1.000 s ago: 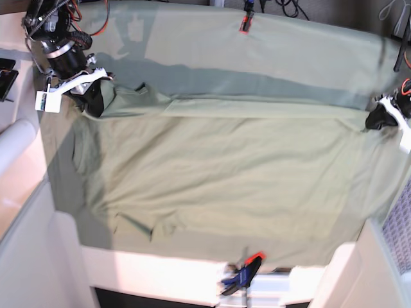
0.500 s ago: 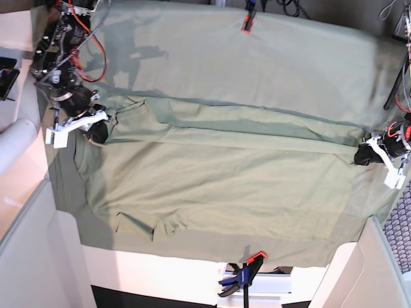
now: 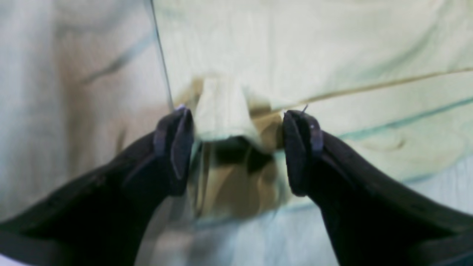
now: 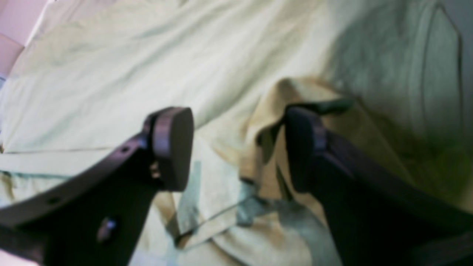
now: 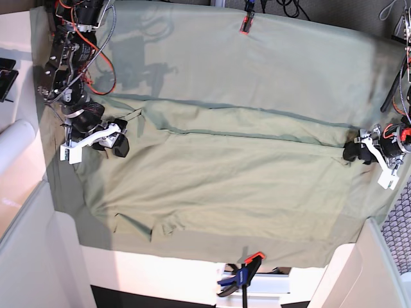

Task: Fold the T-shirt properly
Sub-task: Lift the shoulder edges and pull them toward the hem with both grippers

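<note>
Green cloth [image 5: 302,58], T-shirt [image 5: 225,186] edges between parted hands.

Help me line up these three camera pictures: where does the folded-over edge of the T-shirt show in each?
Base: the T-shirt has its fold edge running across mid-picture between both tools.
Left wrist: thin line from centre to the right border.
Right wrist: left side, low.
Shared landmark: the larger green cloth underneath.

blurred: both wrist views | cut off: clamp [image 5: 243,277] at bottom edge
</note>
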